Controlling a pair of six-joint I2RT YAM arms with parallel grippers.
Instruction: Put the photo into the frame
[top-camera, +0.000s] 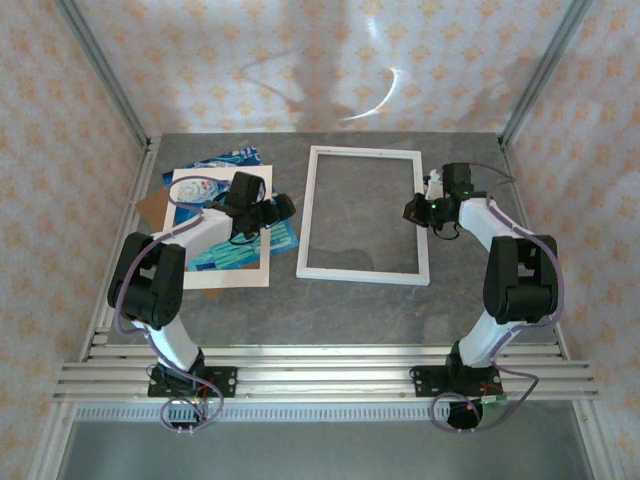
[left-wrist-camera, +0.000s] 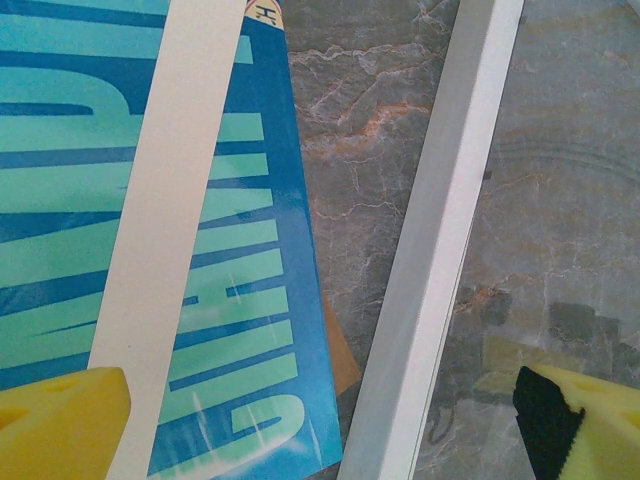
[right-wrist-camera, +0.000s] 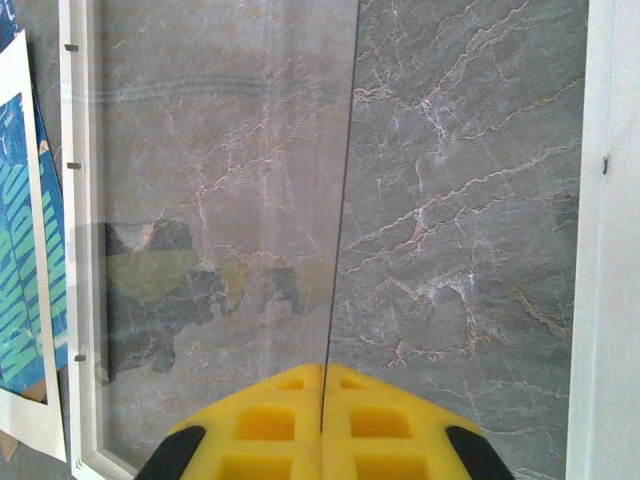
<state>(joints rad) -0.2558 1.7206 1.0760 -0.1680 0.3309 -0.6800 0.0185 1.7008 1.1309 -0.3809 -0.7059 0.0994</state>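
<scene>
The blue-teal photo lies at the left of the table, partly under a cream mat. Right of it lies the white frame, showing bare table through its opening. My left gripper hovers open over the photo's right edge and the frame's left rail, with nothing between its yellow fingertips. My right gripper is at the frame's right rail. In the right wrist view that gripper is shut on a thin clear pane, seen face-on, spreading left over the frame's opening.
A brown backing board sticks out from under the mat and photo at the far left; its corner peeks out by the frame. Patterned walls close in the back and both sides. Marbled grey table spreads in front of the frame.
</scene>
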